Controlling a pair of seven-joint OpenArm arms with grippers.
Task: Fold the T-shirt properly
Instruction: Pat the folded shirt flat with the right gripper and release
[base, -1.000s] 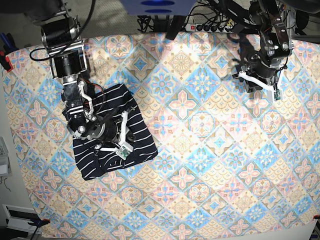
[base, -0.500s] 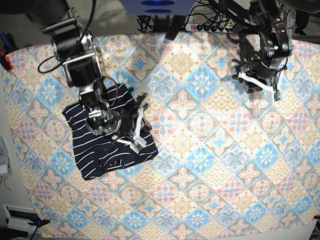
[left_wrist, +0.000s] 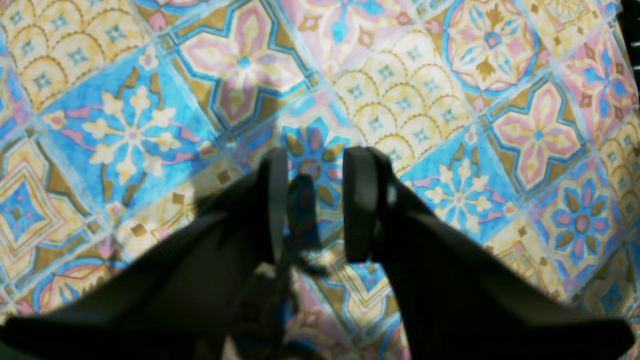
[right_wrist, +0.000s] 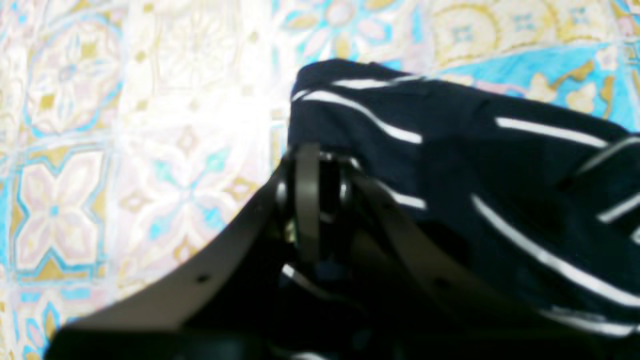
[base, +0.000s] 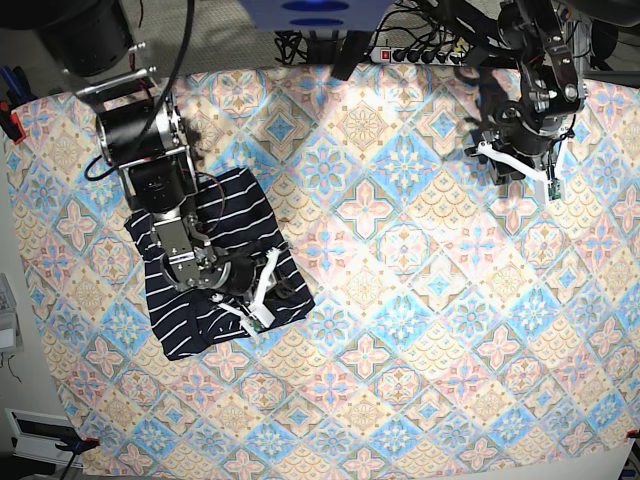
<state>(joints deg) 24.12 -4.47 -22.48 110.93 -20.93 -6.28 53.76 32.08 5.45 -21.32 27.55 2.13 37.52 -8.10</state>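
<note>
The T-shirt (base: 200, 215), dark navy with thin white stripes, lies folded on the left side of the table. My right gripper (base: 283, 290) sits at its front edge. In the right wrist view the right gripper (right_wrist: 327, 195) is shut, empty, on top of the T-shirt (right_wrist: 450, 165), whose corner rises above the fingers. My left gripper (base: 515, 178) hovers over the far right of the table, away from the shirt. In the left wrist view the left gripper (left_wrist: 312, 200) stands open, with only tablecloth beneath it.
A pastel tile-patterned tablecloth (base: 400, 300) covers the whole table. A power strip and cables (base: 420, 52) lie along the back edge. The floor shows past the table's left edge (base: 20, 330).
My right arm swung right over the shirt, then back toward the front, with the gripper now at the shirt's front edge. The left arm has not moved.
</note>
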